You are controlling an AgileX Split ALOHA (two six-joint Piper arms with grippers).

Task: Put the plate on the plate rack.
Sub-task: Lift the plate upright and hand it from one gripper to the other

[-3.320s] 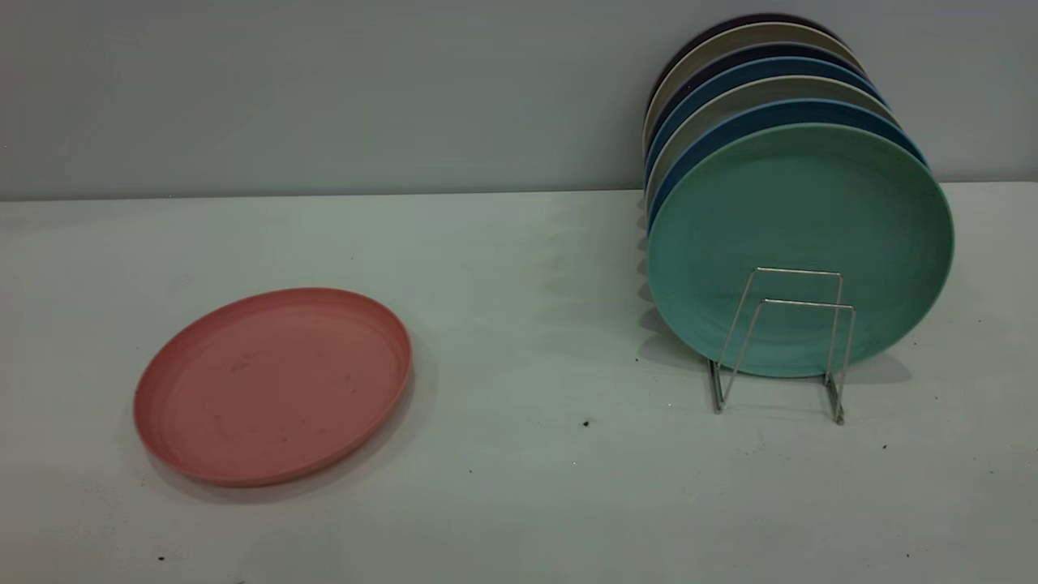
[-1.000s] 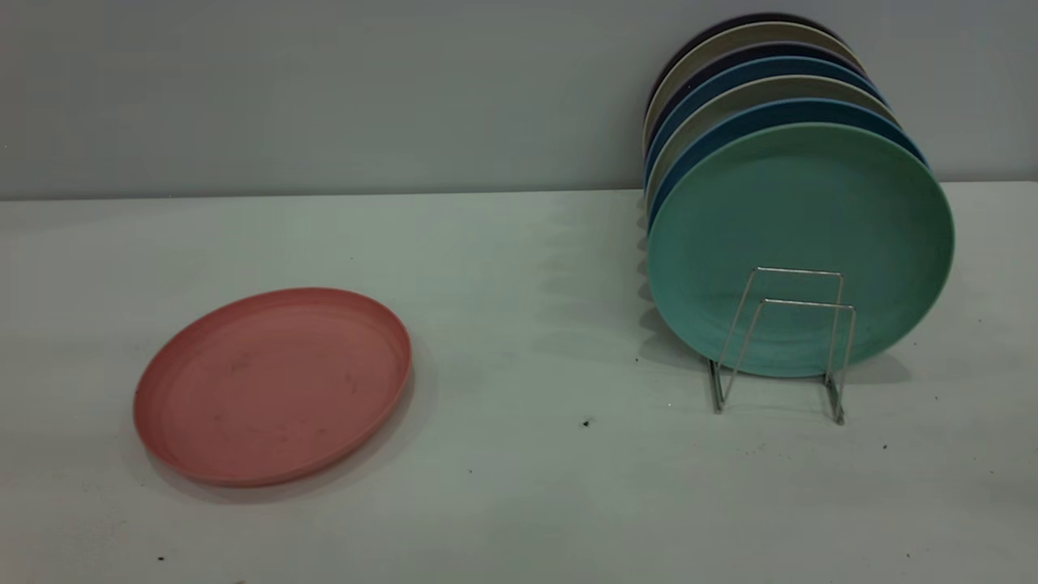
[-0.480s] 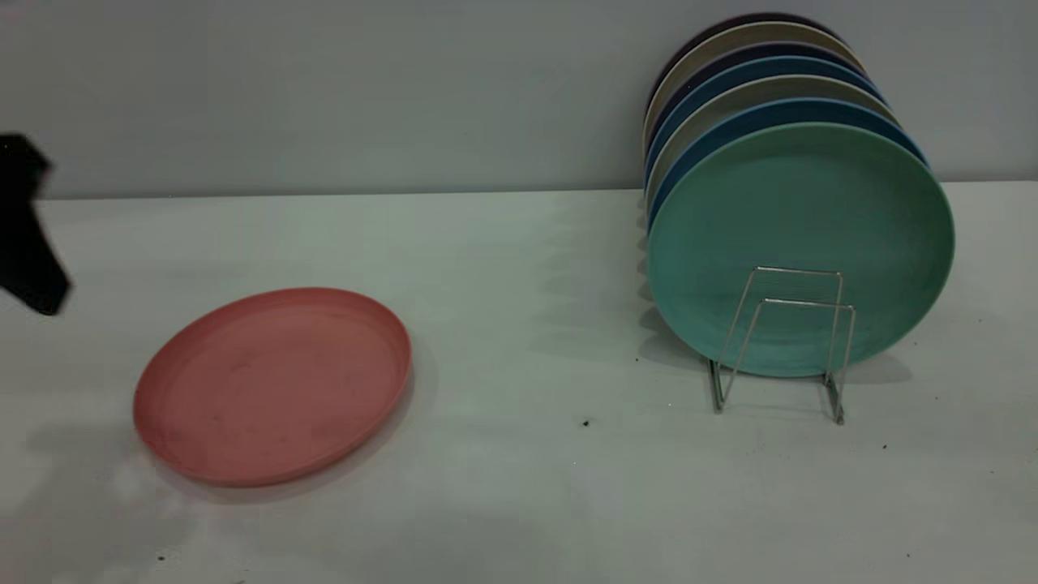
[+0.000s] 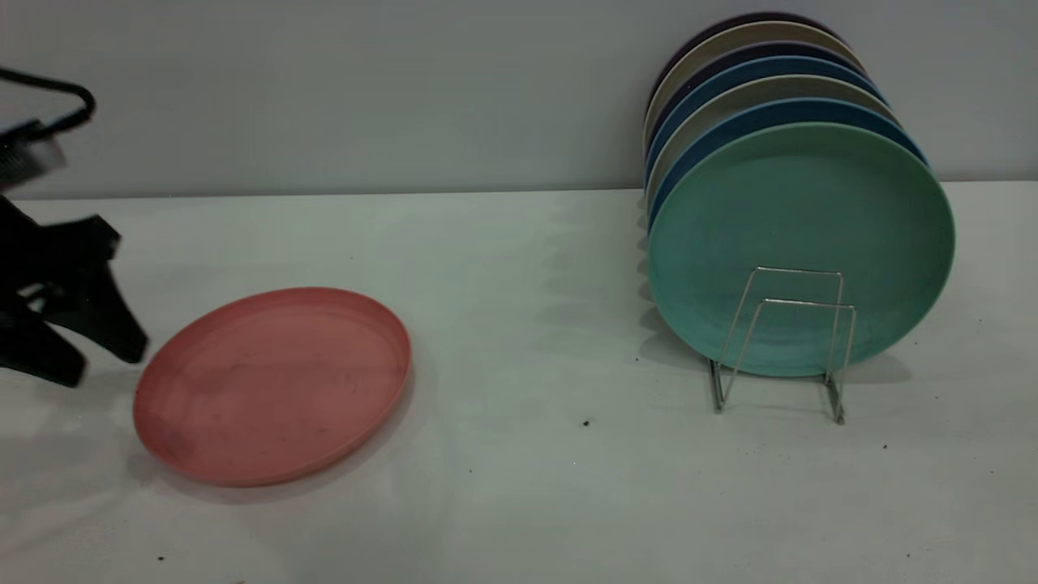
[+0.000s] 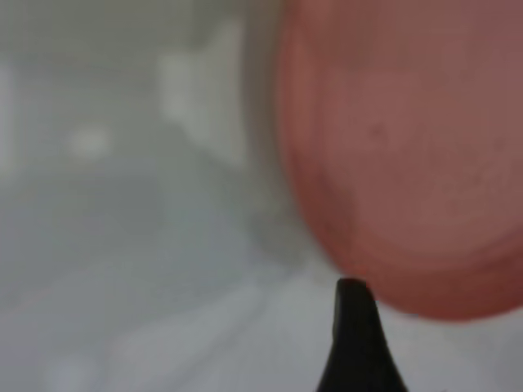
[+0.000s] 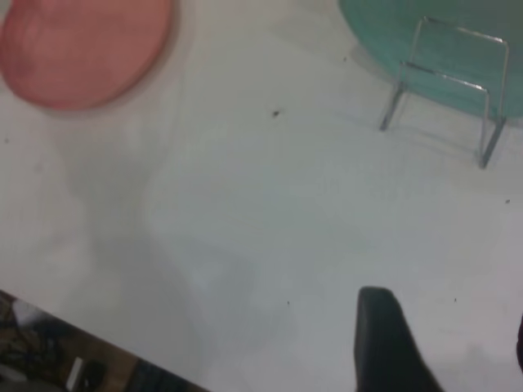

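The plate [image 4: 272, 386] lies flat on the table [image 4: 519, 487], well apart from the rack [image 4: 782, 345]. The left gripper [image 4: 77, 345] hovers just beside its rim, fingers spread. Best to come in low, straddle the rim, then pinch firmly before lifting.

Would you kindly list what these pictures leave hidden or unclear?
- Left hand: exterior view's left edge cuts its arm; the left wrist view shows one fingertip.
- Right hand: absent from the exterior view; the right wrist view shows one finger and just the edge of the other, so its opening is unclear.
- Plate rack: its rear loops sit behind the teal plate.
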